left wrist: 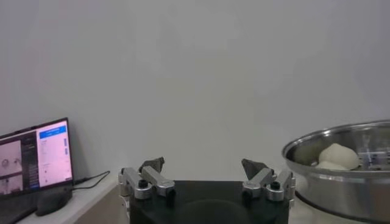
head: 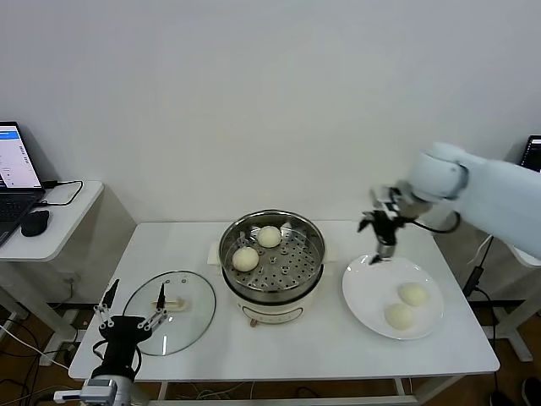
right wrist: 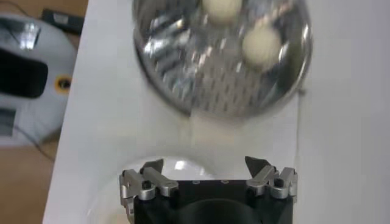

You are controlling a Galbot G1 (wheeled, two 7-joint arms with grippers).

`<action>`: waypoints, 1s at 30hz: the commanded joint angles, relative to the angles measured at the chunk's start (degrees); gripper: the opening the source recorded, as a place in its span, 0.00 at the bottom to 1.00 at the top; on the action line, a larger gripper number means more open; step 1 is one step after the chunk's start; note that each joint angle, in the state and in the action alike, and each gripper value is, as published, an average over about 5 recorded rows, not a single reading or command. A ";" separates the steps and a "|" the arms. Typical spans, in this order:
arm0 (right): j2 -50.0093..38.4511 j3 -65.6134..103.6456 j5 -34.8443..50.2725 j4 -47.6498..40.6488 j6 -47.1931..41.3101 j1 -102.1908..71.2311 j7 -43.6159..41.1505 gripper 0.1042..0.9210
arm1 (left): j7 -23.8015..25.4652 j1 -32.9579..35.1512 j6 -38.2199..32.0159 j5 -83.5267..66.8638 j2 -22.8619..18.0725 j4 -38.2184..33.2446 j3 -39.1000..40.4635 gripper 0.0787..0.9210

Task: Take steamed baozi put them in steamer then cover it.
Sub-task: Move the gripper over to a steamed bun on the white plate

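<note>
The steel steamer [head: 272, 258] stands mid-table on its cream base, with two baozi [head: 246, 259] [head: 269, 237] on its perforated tray. Two more baozi [head: 412, 293] [head: 399, 316] lie on the white plate [head: 372, 292] to its right. My right gripper [head: 383, 249] is open and empty, hanging over the plate's far left rim. In the right wrist view the steamer [right wrist: 225, 55] and its two buns [right wrist: 261, 44] show ahead of that gripper [right wrist: 204, 164]. The glass cover [head: 169, 311] with its cream handle lies flat at the table's front left. My left gripper [head: 131, 306] is open and held high beside the cover.
A side desk [head: 51, 222] at the left carries a laptop [head: 17, 169] and a mouse [head: 35, 222]. In the left wrist view the steamer rim [left wrist: 341, 152] is at the right and the laptop [left wrist: 36, 155] at the left.
</note>
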 commanded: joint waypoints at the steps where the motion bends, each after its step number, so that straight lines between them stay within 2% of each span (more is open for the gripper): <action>1: -11.84 9.86 -15.68 2.43 7.82 -17.25 -2.03 0.88 | -0.03 0.15 -0.07 1.24 -0.36 0.57 0.39 0.88; 12: -11.69 15.57 -19.78 2.45 7.86 -27.89 0.72 0.88 | -0.19 0.37 -0.67 2.50 -1.02 1.85 1.05 0.88; 30: -6.30 22.97 -23.92 -4.28 7.93 -38.89 4.52 0.88 | -0.22 0.50 -0.90 2.48 -1.30 2.61 1.26 0.88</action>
